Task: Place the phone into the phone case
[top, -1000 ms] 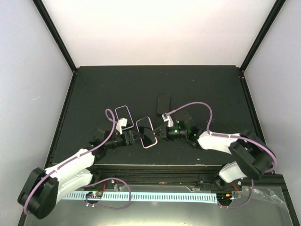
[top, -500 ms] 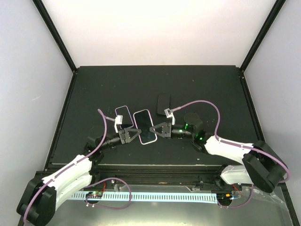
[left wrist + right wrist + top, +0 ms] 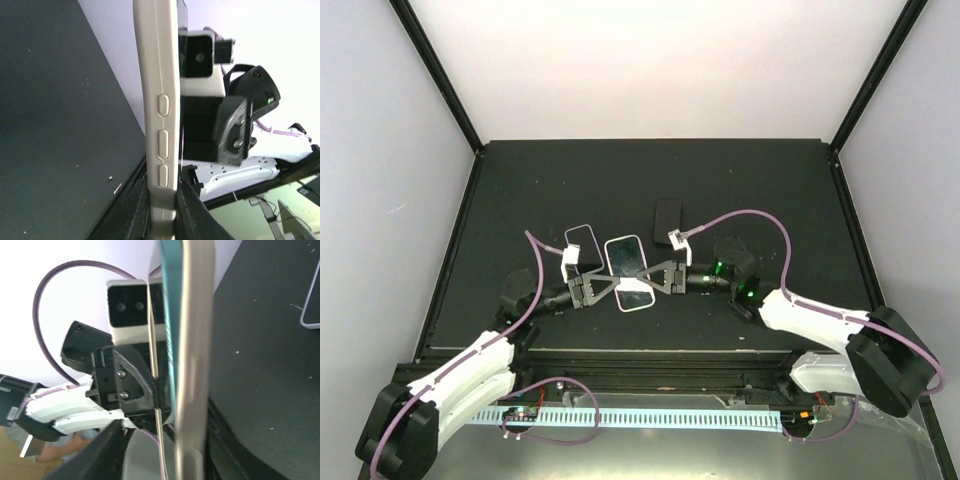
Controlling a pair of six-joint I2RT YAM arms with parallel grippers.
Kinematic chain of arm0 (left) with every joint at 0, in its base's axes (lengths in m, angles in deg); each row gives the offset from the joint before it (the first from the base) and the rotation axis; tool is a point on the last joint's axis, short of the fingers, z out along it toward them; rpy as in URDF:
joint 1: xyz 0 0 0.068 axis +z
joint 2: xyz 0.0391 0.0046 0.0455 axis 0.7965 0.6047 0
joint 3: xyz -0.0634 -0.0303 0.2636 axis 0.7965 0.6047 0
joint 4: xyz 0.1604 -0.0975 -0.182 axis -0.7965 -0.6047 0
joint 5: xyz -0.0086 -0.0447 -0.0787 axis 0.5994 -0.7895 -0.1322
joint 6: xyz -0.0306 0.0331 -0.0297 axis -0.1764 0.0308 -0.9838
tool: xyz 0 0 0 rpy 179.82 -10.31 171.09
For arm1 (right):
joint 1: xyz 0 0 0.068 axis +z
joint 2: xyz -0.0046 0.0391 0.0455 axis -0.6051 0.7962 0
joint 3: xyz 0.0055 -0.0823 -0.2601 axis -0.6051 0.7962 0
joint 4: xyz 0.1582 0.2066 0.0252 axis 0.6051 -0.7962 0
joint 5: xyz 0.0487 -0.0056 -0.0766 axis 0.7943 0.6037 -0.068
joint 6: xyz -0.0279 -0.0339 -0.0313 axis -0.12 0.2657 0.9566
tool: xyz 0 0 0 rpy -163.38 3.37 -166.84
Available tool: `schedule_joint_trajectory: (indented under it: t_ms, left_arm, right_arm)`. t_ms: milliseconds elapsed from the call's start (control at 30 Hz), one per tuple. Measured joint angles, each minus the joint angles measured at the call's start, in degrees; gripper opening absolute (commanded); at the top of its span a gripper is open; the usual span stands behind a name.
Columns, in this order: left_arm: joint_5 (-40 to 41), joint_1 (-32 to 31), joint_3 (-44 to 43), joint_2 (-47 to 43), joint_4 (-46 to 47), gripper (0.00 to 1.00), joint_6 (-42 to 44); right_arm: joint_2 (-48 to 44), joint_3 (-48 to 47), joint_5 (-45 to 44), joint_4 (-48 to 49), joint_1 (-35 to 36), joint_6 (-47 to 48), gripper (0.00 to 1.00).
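Cream-coloured phone case (image 3: 628,272), glossy face up, hung mid-frame over the dark surface (image 3: 770,190). The left hand (image 3: 609,284) pinched its left edge and the right hand (image 3: 655,278) its right edge. A black phone (image 3: 667,215) lay just to the upper right, and a second case (image 3: 582,243) to the upper left.

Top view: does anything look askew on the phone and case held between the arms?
Nothing looks damaged. The phone case is pinched at both long edges by the left gripper and right gripper. In the right wrist view the phone shows its teal edge beside the case rim, so it is possibly not fully seated.
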Motion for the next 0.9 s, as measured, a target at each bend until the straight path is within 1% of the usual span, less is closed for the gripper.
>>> schedule_joint_trajectory:
  t_ms: [67,233,367,467,533,667,733,800,900]
  left_arm:
    - [-1.2,0.0,0.02,-0.46,-0.46,0.02,0.68]
    - [-4.66,0.02,0.02,-2.51,-2.49,0.02,3.28]
    - [-7.23,0.02,0.0,-4.52,-5.53,0.02,5.27]
    - [-8.81,0.02,-0.09,-5.42,-6.54,0.02,6.36]
    - [-9.57,0.02,-0.11,-5.73,-6.95,0.02,7.04]
    - [-10.69,0.02,-0.17,-6.01,-8.24,0.02,8.57]
    - [-11.06,0.02,-0.2,-6.01,-8.94,0.02,9.33]
    - [-11.21,0.02,-0.48,-6.03,-10.51,0.02,10.84]
    - [-10.6,0.02,-3.1,-6.32,-16.83,0.02,14.91]
  right_arm:
    - [-1.29,-1.05,0.31,-2.16,0.09,1.4,0.56]
    - [-3.82,-4.39,0.37,-8.24,-0.17,4.2,0.62]
    - [-4.04,-7.48,0.35,-12.94,-0.59,6.36,0.62]
    - [-4.02,-9.75,0.39,-15.96,-0.72,7.72,0.6]
    - [-3.89,-10.73,0.5,-17.16,-0.87,8.13,0.56]
    - [-2.8,-11.61,1.46,-17.77,-1.33,8.0,0.43]
    - [-2.03,-11.61,1.95,-17.49,-1.64,7.3,0.34]
    - [-1.57,-11.61,2.12,-17.4,-1.7,7.32,0.22]
    - [-1.18,-11.58,2.1,-17.4,-2.25,7.02,0.06]
